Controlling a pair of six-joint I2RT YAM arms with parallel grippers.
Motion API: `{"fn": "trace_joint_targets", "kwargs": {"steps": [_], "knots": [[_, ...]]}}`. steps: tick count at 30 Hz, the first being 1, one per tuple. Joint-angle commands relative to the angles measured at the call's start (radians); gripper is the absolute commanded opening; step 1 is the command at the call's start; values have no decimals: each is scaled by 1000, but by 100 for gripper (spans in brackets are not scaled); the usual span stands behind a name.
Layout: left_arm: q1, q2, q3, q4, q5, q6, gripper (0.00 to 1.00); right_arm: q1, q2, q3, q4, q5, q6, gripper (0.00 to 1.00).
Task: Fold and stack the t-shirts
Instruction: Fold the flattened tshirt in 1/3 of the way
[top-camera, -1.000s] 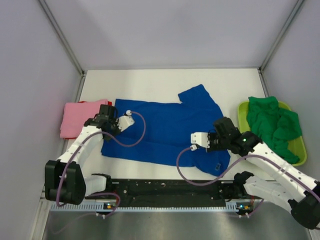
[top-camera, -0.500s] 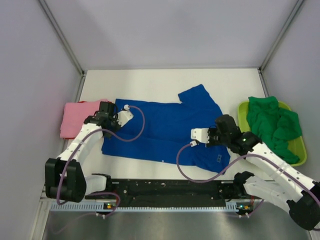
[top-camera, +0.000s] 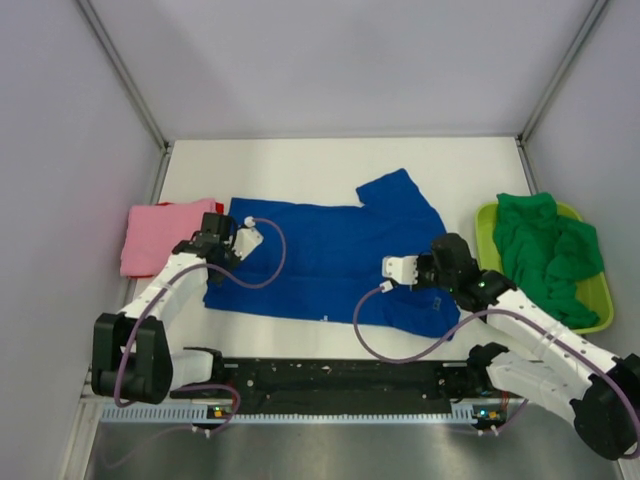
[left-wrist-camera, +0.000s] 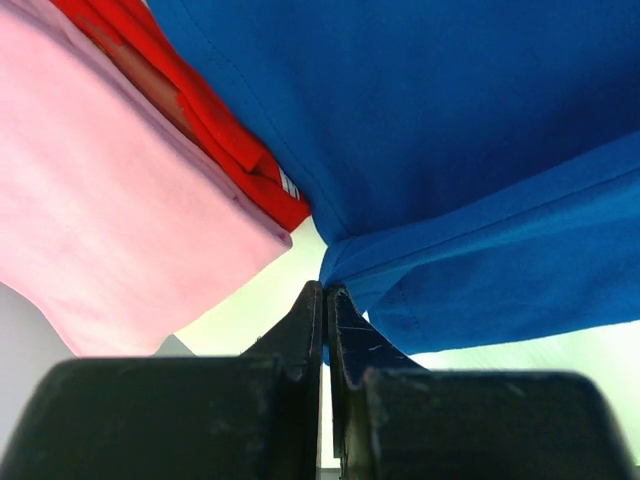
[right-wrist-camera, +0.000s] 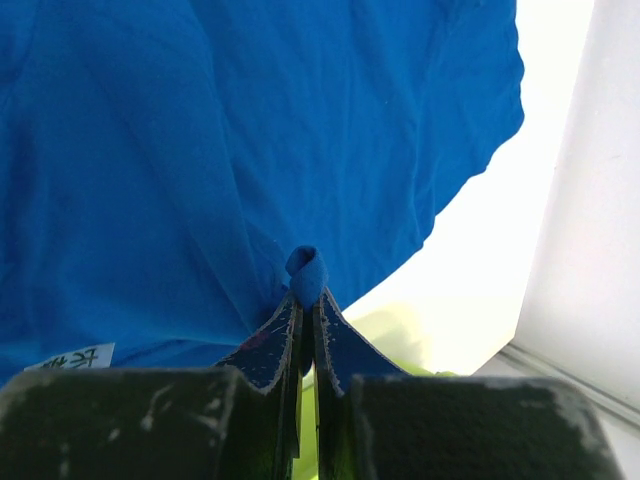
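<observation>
Left gripper (left-wrist-camera: 325, 300) jaws closed, pinching blue tee (top-camera: 330, 250) corner; right gripper (right-wrist-camera: 308, 305) clamps its fold. White table (top-camera: 300, 170), pink tee (top-camera: 155, 235) beside.

The left arm (top-camera: 165, 290) bends forward to the left edge of the blue t-shirt (top-camera: 330, 250). The left gripper (left-wrist-camera: 325, 290) has its fingers pressed together on the hem there. The right gripper (right-wrist-camera: 307, 285) sits over the shirt's right side, fingers pinching a fold.

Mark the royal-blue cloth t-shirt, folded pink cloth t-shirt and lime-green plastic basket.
royal-blue cloth t-shirt (top-camera: 330, 255), top view, middle of body.
folded pink cloth t-shirt (top-camera: 155, 238), top view, its centre.
lime-green plastic basket (top-camera: 486, 225), top view, left rim.
</observation>
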Motion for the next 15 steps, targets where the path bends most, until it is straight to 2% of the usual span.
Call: {"fn": "trace_joint_targets", "kwargs": {"steps": [1, 8, 9, 10, 12, 13, 14, 15], "knots": [[7, -1, -18, 76, -44, -28, 0, -6, 29, -3, 83, -14, -21, 0], [7, 13, -22, 90, -35, -36, 0, -6, 112, 8, 163, 62, -2, 0], [7, 17, -24, 92, -41, -34, 6, -7, 119, 5, 184, 76, 5, 0], [7, 17, -25, 99, -49, -36, 19, -7, 123, 2, 215, 96, 22, 8], [7, 23, -13, 119, -73, -37, 45, -9, 146, 10, 287, 175, 80, 33], [7, 23, 2, 127, -96, -40, 52, -13, 161, 30, 318, 218, 135, 44], [7, 25, 22, 128, -116, -45, 53, -21, 175, 59, 350, 281, 207, 57], [7, 20, 53, 119, -131, -49, 55, -29, 191, 111, 358, 341, 314, 65]]}}
